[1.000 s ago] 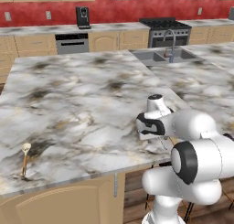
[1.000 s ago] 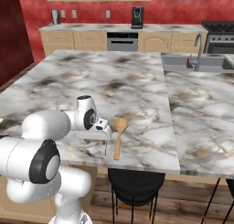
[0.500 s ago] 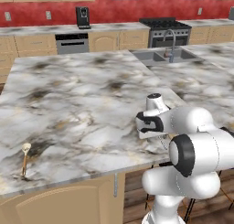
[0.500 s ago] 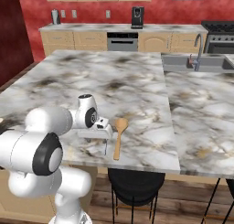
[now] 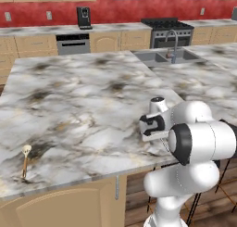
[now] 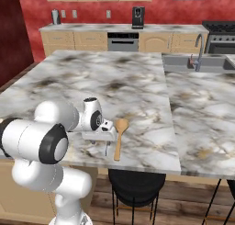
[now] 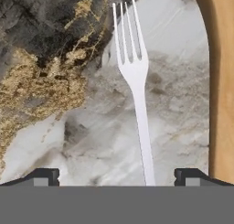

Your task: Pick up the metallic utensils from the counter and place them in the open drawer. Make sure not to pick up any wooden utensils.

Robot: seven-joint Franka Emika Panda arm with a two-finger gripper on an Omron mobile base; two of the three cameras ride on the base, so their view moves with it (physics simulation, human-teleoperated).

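Over the last second my arm has shifted only a little: my elbow has swung slightly while my gripper (image 6: pixel 106 133) has kept its place low over the near edge of the marble counter (image 6: pixel 137 81), just left of centre in the right base view. My jaws stand fully apart and hold nothing. In the hand view, a pale silvery fork (image 7: pixel 135 81) lies flat on the marble, running up the middle of the frame with its tines toward the top, and its handle passes between my two dark fingertips (image 7: pixel 45 176) at the bottom corners. A brown wooden spoon (image 6: pixel 120 136) lies just beside it, showing as a tan band down the right edge of the hand view; I must leave that one alone. I judge that I have settled into alignment over the fork and am poised to lower and close on it. Another wooden utensil, a spoon with a pale head, rests far off at the lower left of the left base view.
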